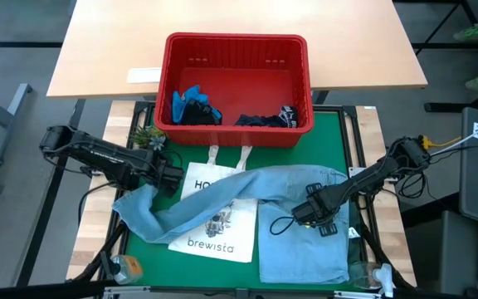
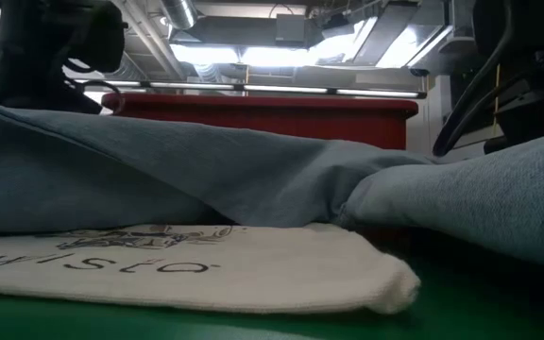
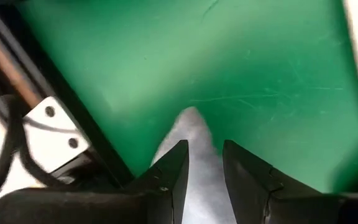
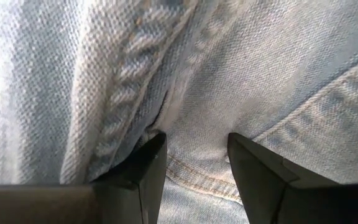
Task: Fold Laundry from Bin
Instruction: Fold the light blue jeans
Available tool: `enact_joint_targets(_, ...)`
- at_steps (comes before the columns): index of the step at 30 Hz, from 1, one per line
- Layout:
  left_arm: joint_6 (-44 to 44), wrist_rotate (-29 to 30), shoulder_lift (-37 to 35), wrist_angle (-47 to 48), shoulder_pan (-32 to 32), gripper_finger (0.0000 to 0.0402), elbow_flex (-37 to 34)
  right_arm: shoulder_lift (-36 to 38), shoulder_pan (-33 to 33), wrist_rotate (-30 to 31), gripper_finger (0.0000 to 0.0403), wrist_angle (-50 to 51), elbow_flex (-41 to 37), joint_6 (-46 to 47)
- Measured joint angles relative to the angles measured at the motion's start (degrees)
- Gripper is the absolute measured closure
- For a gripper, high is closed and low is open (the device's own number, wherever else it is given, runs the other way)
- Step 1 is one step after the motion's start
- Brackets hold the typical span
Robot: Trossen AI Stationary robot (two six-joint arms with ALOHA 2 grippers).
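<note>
The light blue denim jeans lie spread over the right of the green mat (image 1: 156,253). One long leg of them runs left across the white tote bag (image 1: 218,241). My left gripper (image 1: 171,178) is shut on that leg's left end. My right gripper (image 1: 315,209) points down into the jeans and is part open. The red bin (image 1: 305,83) stands at the mat's far edge. Inside it are a bright blue garment (image 1: 191,100) and a dark one (image 1: 264,119). In the low view the denim (image 2: 159,161) drapes over the tote (image 2: 206,264). My left gripper pinches the narrow left end of the denim (image 3: 191,124) between its two fingers, coming from above and pointing steeply down. A small tip of cloth sticks out past the fingertips, over the bare mat. The cloth behind it sags onto the mat and tote. My right gripper comes straight down onto the jeans. A bunch of denim with a stitched seam (image 4: 191,165) sits between its fingers. A fold (image 4: 126,93) runs in toward one finger (image 4: 148,162). One layer or several, I cannot tell. The jeans around it rest on the mat.
A light wooden table (image 1: 239,17) stands beyond the bin. A small green plant-like thing (image 1: 148,137) sits at the mat's far left corner. Clear bottles (image 1: 127,267) (image 1: 372,274) lie at the near edge. Bare mat (image 3: 260,62) shows left of the tote.
</note>
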State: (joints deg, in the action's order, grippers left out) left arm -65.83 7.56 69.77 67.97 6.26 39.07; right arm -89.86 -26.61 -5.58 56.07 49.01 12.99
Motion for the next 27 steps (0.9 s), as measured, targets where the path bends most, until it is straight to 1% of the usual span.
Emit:
enact_joint_targets(5,-0.1,-0.6,0.0,-0.6,0.0,0.0308,-0.1,0.0,0.0,0.0,0.0228,-0.5,0.0,0.0)
enact_joint_targets(12,0.0,-5.1,0.0,-1.5,-0.3,0.0308,-0.7,0.0,0.0,0.0,0.0228,-0.6,0.0,0.0)
enact_joint_targets(16,0.7,-7.5,0.0,-0.2,-2.0,0.0308,1.2,0.0,0.0,0.0,0.0228,-0.6,0.0,-1.2)
enact_joint_targets(22,4.8,-5.4,0.0,7.0,-6.3,0.0308,6.0,0.0,0.0,0.0,0.0228,-0.6,0.0,-1.5)
enact_joint_targets(25,4.5,-5.5,-0.1,10.6,-7.4,0.0308,6.4,0.0,0.0,0.0,0.0228,-0.6,0.0,-1.5)
enact_joint_targets(27,2.0,-6.2,-0.1,12.4,-7.2,0.0308,5.7,0.0,0.0,0.0,0.0228,-0.6,0.0,-1.5)
